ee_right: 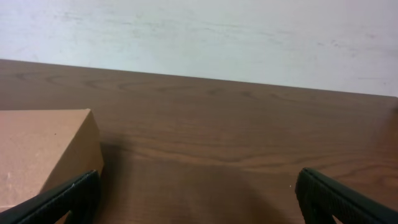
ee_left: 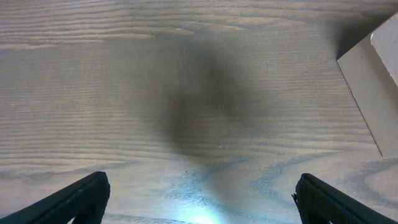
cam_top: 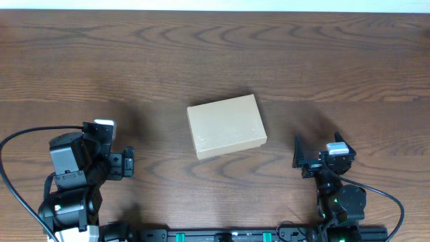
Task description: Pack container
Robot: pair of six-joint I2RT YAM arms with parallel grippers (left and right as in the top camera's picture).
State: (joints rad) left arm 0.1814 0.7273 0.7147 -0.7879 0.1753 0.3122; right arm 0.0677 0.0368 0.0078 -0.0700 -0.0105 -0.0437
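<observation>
A small tan cardboard container (cam_top: 226,126) sat about midway along a dark wood-grain worktop (cam_top: 215,47), roughly halfway between the far and near edges. It was turned slightly, so its sides did not run square with the table's edges. Its top looked flat and shut, and which side carried the hinge could not be told from above. The left gripper (cam_top: 125,163) rested toward the near left corner with its two dark fingers spread wide and holding nothing. In the left wrist view those fingers framed bare wood around the left gripper's (ee_left: 202,199) gap, and only a corner of the container (ee_left: 373,87) showed at the right edge, well apart from the claw. The right gripper (cam_top: 298,153) sat toward the near right corner, also spread wide and empty. It was nearer the box than the left one but not touching it. In the right wrist view the container (ee_right: 43,149) filled the lower left, beyond one finger of the right gripper (ee_right: 202,199), with a pale wall (ee_right: 199,31) behind the far edge. The box would probably be light and fairly stiff, with a matte surface that should not slip. Its thin walls could buckle under a hard pinch, and it would likely slide if nudged. The body looked too broad to span, so the lid's free edge or a wall rim seemed the best hold.
</observation>
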